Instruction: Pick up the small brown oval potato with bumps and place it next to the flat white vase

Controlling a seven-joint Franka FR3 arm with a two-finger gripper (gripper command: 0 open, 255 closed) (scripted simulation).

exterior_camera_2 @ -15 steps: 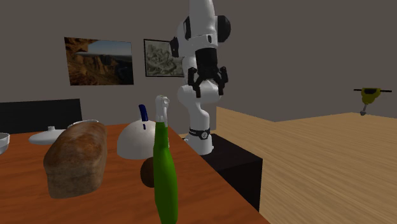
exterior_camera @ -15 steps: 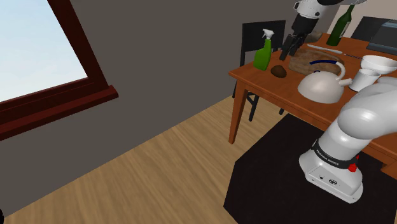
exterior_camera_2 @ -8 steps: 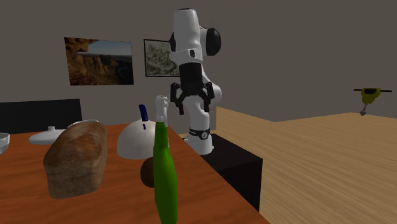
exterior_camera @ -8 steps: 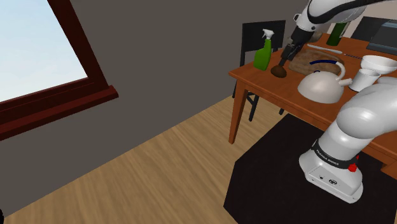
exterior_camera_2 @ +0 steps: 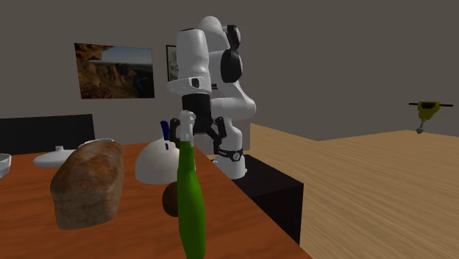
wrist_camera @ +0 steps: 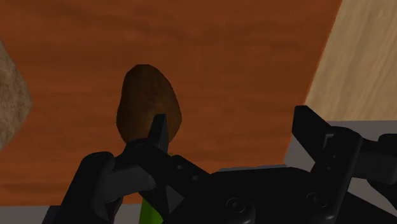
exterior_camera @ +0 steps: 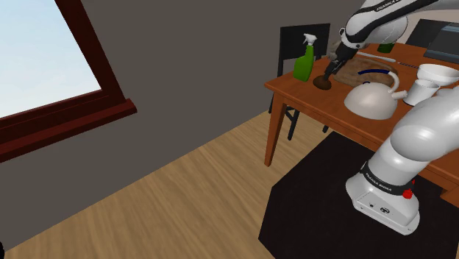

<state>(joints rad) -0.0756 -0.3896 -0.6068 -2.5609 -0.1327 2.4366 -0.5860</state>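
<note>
Brown potato (exterior_camera: 322, 82) lies on the desk (exterior_camera: 294, 87), a green spray bottle (exterior_camera: 304, 59) just beside it, bread loaf (exterior_camera_2: 87, 184) and white kettle (exterior_camera: 371, 96) near, the desk edge close, and the gripper (wrist_camera: 232, 124) spread wide just above it, empty.

The brown wooden desk (exterior_camera: 290, 86) carries a green spray bottle (exterior_camera: 304, 60) at its corner, with the potato (exterior_camera: 321, 82) just beside it. A loaf (exterior_camera_2: 87, 184) lies near them. A white kettle (exterior_camera: 373, 96), a cup (exterior_camera: 421, 92) and a vase (exterior_camera: 440, 72) stand farther along.

White arm (exterior_camera: 427, 125) outstretched, gripper (wrist_camera: 235, 130) pointed down, fingers (wrist_camera: 159, 130) apart.
</note>
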